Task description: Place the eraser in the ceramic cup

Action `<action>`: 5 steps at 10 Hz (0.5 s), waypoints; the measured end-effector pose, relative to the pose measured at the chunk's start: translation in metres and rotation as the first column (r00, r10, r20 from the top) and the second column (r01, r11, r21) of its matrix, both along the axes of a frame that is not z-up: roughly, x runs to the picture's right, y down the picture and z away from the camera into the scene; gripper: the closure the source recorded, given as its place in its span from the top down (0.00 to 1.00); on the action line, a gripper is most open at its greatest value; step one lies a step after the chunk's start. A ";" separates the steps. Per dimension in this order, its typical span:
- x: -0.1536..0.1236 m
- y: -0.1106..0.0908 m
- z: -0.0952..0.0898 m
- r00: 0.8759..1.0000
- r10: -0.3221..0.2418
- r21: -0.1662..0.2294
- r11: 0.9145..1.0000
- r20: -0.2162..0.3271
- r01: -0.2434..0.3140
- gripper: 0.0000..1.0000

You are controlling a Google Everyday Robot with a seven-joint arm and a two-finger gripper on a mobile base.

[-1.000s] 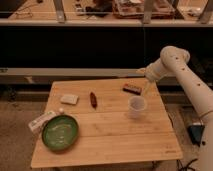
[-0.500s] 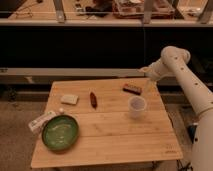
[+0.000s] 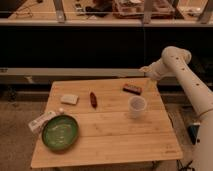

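The eraser [image 3: 132,89] lies flat on the table [image 3: 115,137], near the far right corner, and it is not yet picked up. The cup [image 3: 137,106] stands upright just in front of it, close but not touching. The gripper [image 3: 149,84] hangs at the far right edge of the table, just beside the eraser on its right and well above it. It holds nothing, and it is open.

The step in hand seems to be the approach for the grasp. The next move probably needs a small shift left over the eraser, then a careful descent without pushing the cup.
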State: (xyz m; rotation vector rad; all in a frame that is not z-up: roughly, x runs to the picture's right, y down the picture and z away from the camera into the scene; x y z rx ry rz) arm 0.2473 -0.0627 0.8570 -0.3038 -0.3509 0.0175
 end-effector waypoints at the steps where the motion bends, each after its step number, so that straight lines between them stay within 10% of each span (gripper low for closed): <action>1: -0.002 -0.011 0.001 1.000 0.009 0.053 0.999 0.001 -0.009 0.80; 3: -0.009 -0.020 0.007 1.000 0.016 0.122 0.992 0.011 -0.017 0.80; 5: -0.016 -0.003 0.022 1.000 0.006 0.108 0.994 0.020 -0.008 0.80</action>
